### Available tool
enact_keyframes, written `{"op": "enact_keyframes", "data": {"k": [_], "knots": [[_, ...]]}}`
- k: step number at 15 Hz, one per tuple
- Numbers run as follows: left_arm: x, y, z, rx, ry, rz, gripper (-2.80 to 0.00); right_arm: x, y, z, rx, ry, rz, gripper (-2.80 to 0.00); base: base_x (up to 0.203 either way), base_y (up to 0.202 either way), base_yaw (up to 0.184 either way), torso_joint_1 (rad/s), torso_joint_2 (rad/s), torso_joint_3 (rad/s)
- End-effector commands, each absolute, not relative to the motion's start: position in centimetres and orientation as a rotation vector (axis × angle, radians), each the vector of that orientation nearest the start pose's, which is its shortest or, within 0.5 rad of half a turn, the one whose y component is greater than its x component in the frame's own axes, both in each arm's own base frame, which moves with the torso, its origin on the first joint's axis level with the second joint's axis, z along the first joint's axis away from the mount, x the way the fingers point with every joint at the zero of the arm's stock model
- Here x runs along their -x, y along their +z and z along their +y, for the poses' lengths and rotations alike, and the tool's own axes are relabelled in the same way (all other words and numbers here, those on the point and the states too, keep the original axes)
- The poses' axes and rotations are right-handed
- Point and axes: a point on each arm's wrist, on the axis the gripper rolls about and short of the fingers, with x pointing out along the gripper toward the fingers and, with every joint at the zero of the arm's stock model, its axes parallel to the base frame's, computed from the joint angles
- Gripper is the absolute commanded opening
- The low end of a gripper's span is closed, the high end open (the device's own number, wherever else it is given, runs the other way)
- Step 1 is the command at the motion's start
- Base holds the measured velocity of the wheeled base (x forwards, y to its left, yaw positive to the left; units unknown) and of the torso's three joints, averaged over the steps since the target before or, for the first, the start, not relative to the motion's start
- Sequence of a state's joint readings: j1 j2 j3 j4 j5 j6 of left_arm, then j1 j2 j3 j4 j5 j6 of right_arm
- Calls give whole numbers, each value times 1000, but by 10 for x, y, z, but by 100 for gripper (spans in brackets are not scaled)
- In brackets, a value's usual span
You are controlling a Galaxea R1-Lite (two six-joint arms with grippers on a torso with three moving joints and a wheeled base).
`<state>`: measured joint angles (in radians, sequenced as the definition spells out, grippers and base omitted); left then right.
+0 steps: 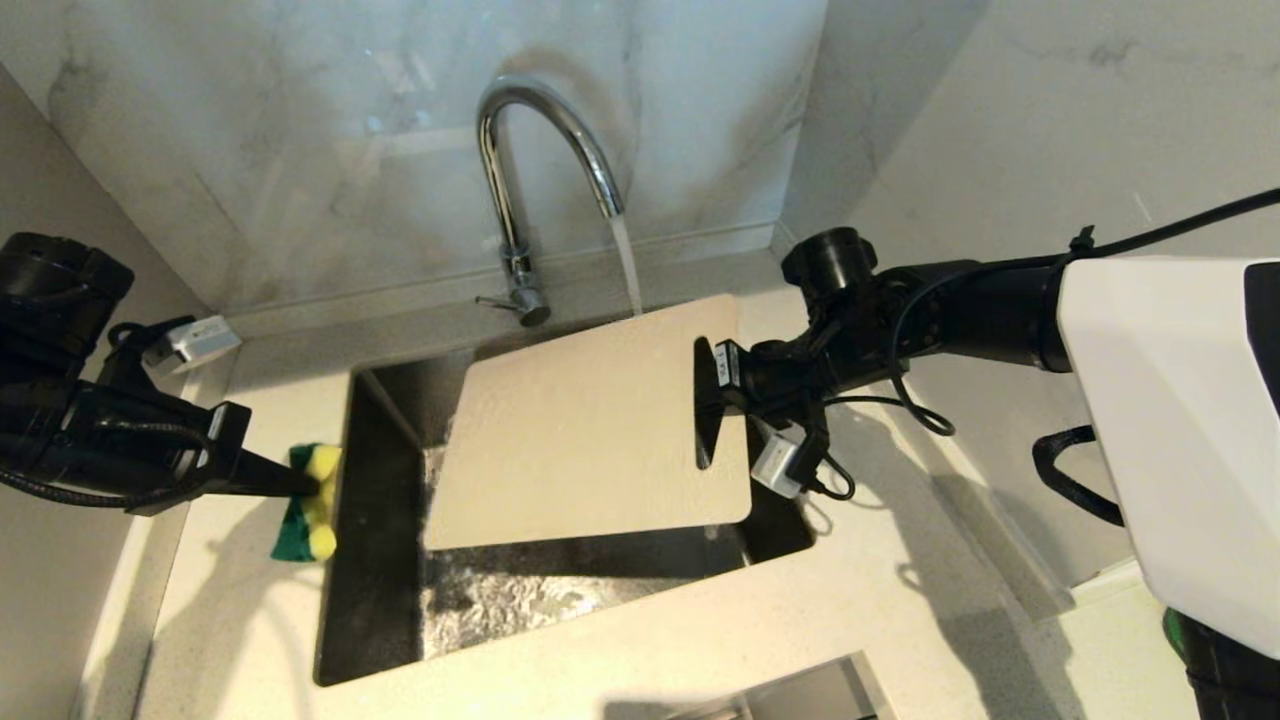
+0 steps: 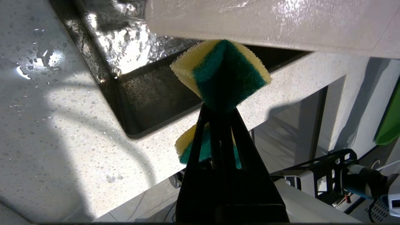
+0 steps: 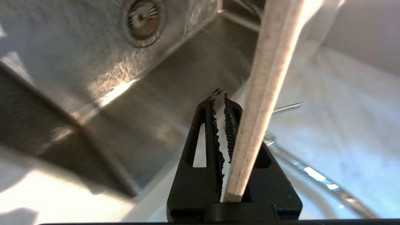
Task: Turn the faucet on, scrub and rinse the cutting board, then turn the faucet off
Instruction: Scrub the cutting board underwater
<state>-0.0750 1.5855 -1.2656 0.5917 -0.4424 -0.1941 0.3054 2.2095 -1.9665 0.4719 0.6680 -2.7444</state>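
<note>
the large cream-white rectangular cutting board point(image 1: 590, 420) roofs most of the steel sink basin point(image 1: 520, 600), leaving open strips at 9 and 6 o'clock. the tall chrome gooseneck faucet point(image 1: 530, 180) and its falling water block 12 o'clock. speckled pale countertop point(image 1: 620, 660) lies open at 6 o'clock.

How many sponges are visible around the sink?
1: a green-and-yellow sponge pinched in the left claw, at the sink's left edge, beside the cutting board. Others may be hidden below the board.
</note>
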Motion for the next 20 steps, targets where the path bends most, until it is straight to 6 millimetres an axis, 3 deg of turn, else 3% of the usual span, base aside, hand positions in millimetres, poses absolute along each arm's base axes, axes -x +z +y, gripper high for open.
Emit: {"op": "enact_keyframes", "data": {"k": [1, 10, 12, 16, 20], "knots": [[-253, 238, -32, 348, -403, 958, -280, -405, 212, 151, 2206, 1182, -1032, -280, 0, 0, 0, 0, 0, 0], [-251, 240, -43, 354, -431, 965, -280, -375, 224, 164, 2189, 1212, -1091, -280, 0, 0, 0, 0, 0, 0], [-249, 246, -57, 343, -474, 954, -280, -371, 221, 163, 2181, 1232, -1085, -280, 0, 0, 0, 0, 0, 0], [-259, 283, -79, 317, -541, 843, -280, -363, 226, 167, 2184, 1222, -1113, -280, 0, 0, 0, 0, 0, 0], [-282, 292, -120, 287, -563, 835, -280, -354, 232, 176, 2182, 1221, -1153, -280, 0, 0, 0, 0, 0, 0]]}}
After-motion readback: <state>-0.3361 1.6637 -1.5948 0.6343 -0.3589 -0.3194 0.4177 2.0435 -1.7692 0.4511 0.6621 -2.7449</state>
